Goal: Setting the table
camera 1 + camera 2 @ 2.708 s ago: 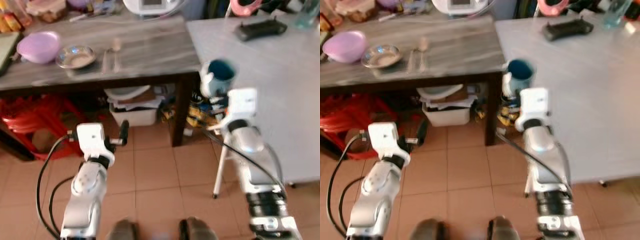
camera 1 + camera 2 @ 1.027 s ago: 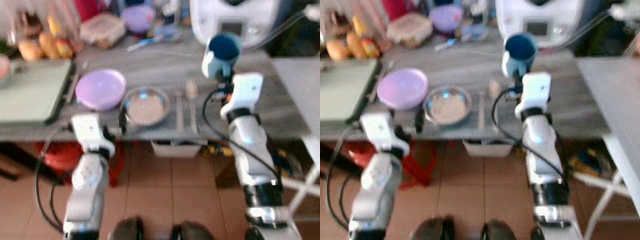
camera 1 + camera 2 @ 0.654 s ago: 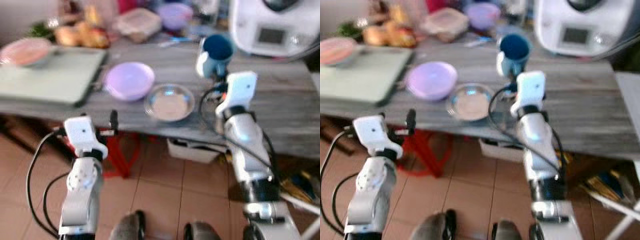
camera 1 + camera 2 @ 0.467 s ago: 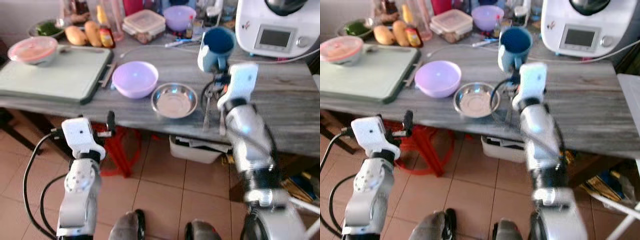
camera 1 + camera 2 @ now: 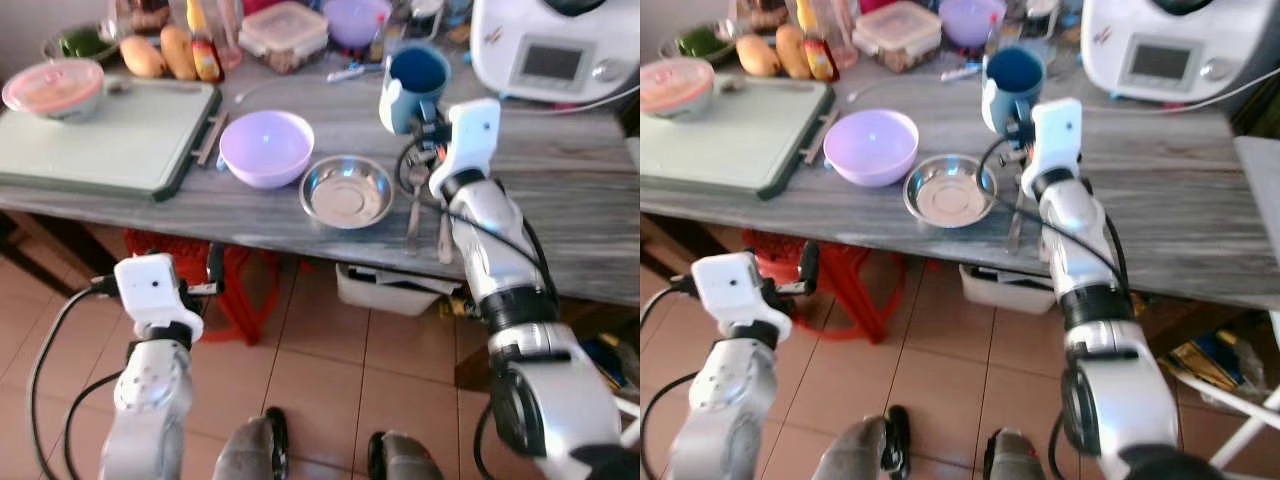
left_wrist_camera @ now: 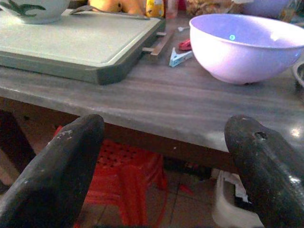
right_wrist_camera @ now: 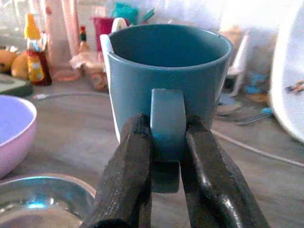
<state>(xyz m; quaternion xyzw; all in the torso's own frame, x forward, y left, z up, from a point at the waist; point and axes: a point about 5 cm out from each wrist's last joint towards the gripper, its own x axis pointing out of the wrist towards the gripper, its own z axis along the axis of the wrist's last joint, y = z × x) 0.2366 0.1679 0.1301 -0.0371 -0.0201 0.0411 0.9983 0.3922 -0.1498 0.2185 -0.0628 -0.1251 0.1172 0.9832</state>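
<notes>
Nearest: robot's two dark feet (image 5: 330, 460) on terracotta tile floor (image 5: 320, 370). Left hand (image 6: 156, 161) hangs a little higher than the front edge of the grey wood-grain tabletop (image 5: 590, 200), out over the floor, fingers spread wide, holding nothing; the left wrist view looks between them at the tabletop edge with a red plastic stool (image 6: 128, 185) under it. A white plastic bin (image 5: 390, 290) sits under the tabletop too.

On the tabletop near the front edge: round shiny steel bowl (image 5: 346, 192), then just right of it two metal spoons (image 5: 414, 205) lying side by side, long axes running front to back. Left of the steel bowl, a lilac plastic bowl (image 5: 266, 147), near but apart. Further left, a pale green cutting board (image 5: 100, 130) with a pink lidded bowl (image 5: 55, 88) on its far corner.

Right hand (image 7: 164, 156) is over the tabletop behind the spoons, fingers pinched narrow on the handle of a blue ceramic mug (image 5: 415, 78). Wrist view shows the grip itself, a finger on either side of the handle; head views show the mug upright, mouth up, handle toward the robot. Its base is clear of the surface.

Far back: clear lidded food container (image 5: 283, 28), purple bowl (image 5: 358, 15), yellow sauce bottle (image 5: 204, 55), white kitchen appliance with screen (image 5: 555, 50). Bare tabletop stretches right of the spoons.
</notes>
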